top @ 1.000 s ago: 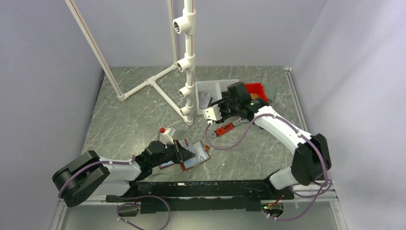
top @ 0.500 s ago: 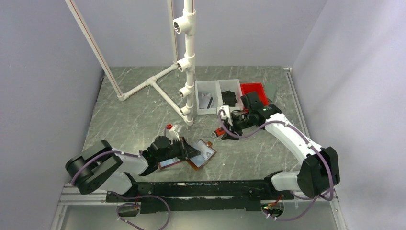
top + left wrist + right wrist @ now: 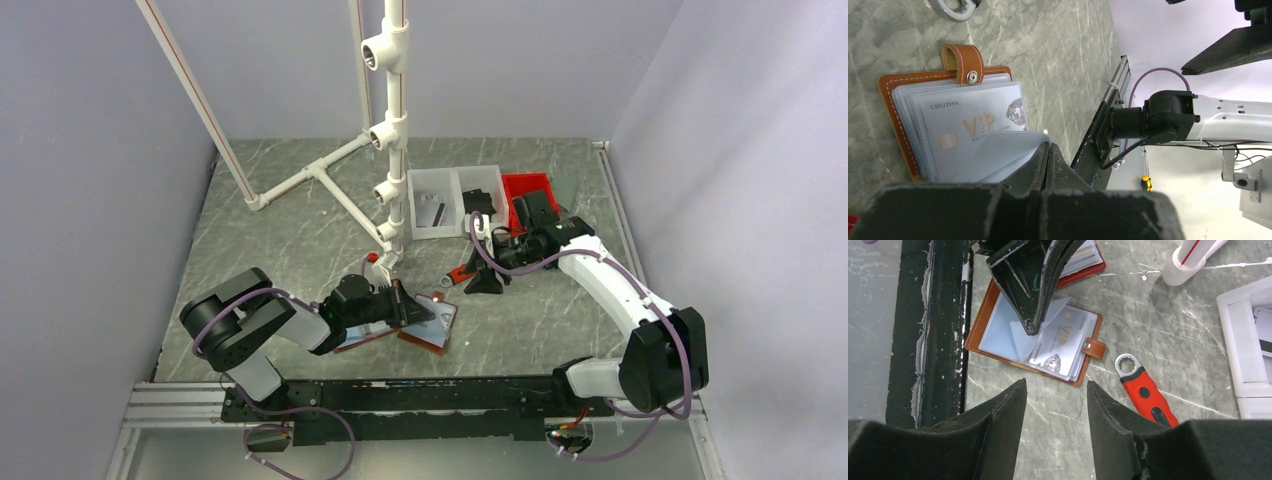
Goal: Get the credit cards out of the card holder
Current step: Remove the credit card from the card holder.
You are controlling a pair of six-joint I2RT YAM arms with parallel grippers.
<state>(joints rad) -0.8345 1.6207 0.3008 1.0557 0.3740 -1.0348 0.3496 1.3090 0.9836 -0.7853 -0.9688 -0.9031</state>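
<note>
The card holder lies open and flat on the grey marbled worktop, in the lower middle of the top view. It is just in front of the bar that carries the arm bases. It is tan leather with white stitching and holds a stack of clear sleeves.

In the right wrist view its long axis runs across the frame, dipping a little to the right. Its snap tab sticks out from the right-hand short edge towards the ring end of a red-handled wrench. In the left wrist view the same tab points to the top of the frame.

The uppermost card is silver and still sits inside its sleeve. In the left wrist view its print reads upright, slanting slightly upwards to the right. It says "CHLITINA" in small dark letters at the upper left and "VIP" in large gold letters in the middle. Beside that is a gold chip mark, and a picture of a cut gem sits at the right. A fine line under "VIP" is too small to read.

The left hand is closed tight, its fingertips pinching a clear sleeve that curls up off the stack. The right hand hangs above the worktop to the right of the holder, partly parted with nothing between its fingers.
</note>
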